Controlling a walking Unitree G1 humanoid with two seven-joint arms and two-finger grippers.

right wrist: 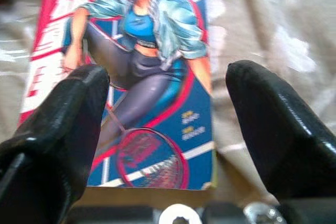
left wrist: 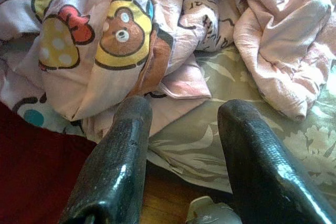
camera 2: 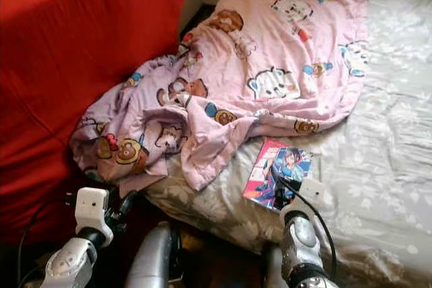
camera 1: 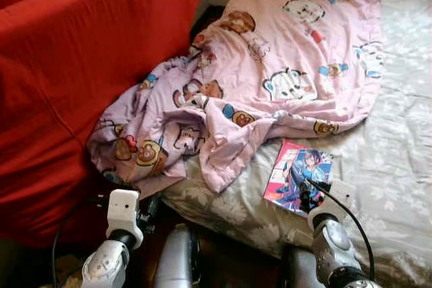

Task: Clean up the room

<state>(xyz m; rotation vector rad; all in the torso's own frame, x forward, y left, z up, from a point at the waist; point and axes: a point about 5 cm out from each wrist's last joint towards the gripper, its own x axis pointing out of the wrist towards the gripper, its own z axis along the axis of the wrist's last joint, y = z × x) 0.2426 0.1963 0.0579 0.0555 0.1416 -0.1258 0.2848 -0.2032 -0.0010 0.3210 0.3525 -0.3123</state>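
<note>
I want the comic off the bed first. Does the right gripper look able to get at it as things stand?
Probably yes: the right gripper is open right at the comic's near edge, and the blanket lies clear of it.

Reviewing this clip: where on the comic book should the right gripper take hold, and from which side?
Probably the near short edge of the comic book, approached from the robot's side. It lies flat on the bed sheet with that edge closest to the mattress edge, and the open right gripper is already close to it. One finger would likely need to slide under, pressing into the soft sheet.
</note>
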